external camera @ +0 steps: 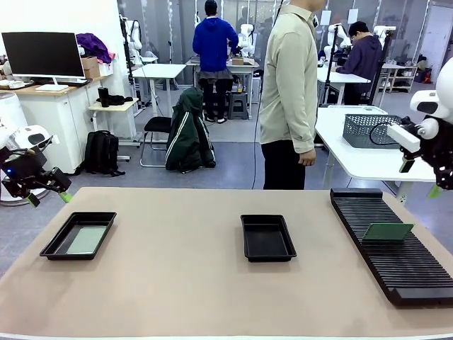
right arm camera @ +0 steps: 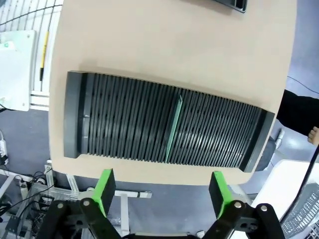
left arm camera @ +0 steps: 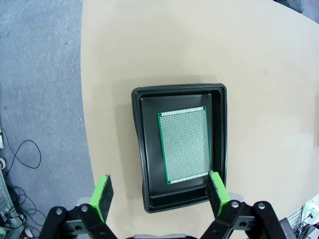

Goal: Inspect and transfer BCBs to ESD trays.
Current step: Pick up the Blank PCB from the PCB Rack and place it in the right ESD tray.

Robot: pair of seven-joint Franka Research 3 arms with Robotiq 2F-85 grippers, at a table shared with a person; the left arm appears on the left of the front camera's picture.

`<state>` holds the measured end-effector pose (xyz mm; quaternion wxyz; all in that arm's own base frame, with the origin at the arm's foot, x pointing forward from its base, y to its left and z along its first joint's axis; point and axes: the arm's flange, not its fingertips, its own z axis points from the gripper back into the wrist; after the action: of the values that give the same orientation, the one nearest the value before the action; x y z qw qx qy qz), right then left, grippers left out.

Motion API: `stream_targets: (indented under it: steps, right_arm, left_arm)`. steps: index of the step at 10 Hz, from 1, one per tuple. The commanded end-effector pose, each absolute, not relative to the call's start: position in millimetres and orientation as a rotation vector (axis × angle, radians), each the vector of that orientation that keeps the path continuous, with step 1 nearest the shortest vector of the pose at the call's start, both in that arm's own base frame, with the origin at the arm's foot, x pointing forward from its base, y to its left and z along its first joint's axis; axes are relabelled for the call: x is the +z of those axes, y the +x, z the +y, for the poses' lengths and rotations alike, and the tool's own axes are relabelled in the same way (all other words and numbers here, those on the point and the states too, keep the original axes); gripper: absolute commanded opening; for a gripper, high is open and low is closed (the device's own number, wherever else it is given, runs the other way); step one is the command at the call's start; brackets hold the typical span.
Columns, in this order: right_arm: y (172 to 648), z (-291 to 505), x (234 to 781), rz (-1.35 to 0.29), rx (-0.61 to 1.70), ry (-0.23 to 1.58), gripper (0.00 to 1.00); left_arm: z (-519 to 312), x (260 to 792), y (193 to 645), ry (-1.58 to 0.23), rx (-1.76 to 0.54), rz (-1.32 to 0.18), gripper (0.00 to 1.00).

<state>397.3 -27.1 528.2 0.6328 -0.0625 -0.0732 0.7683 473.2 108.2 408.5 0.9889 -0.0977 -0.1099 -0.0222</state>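
Beige table [external camera: 177,297] first: one BCB [left arm camera: 183,145], a thin green perforated board, lies flat in the left ESD tray [left arm camera: 138,149], below my left gripper [left arm camera: 158,185] and apart from it. Its green pads are spread wide and empty. The middle ESD tray [external camera: 245,237] is glossy black with a flared rim. A second BCB [right arm camera: 172,127] leans in the ribbed black rack [right arm camera: 124,119], seen edge-on under my right gripper [right arm camera: 160,181], also spread wide. The front view cuts off the rack's right side.

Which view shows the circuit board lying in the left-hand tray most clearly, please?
The left wrist view: it looks straight down on the board, with its hole grid plain. The front view gives it as a pale, slanted patch. The right wrist view faces the rack.
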Motion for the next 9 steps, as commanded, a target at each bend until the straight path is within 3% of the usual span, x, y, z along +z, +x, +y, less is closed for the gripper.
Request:
stream_targets:
  steps: [1, 9]
  right_arm:
    - [407, -36, 502, -0.189, 1.791, -0.177, 1.00]
    - [440, -55, 425, -0.244, 1.748, -0.123, 1.00]
  left_arm:
    - [108, 408, 472, -0.200, -0.037, -0.227, 1.00]
    - [108, 408, 472, -0.200, -0.037, -0.227, 1.00]
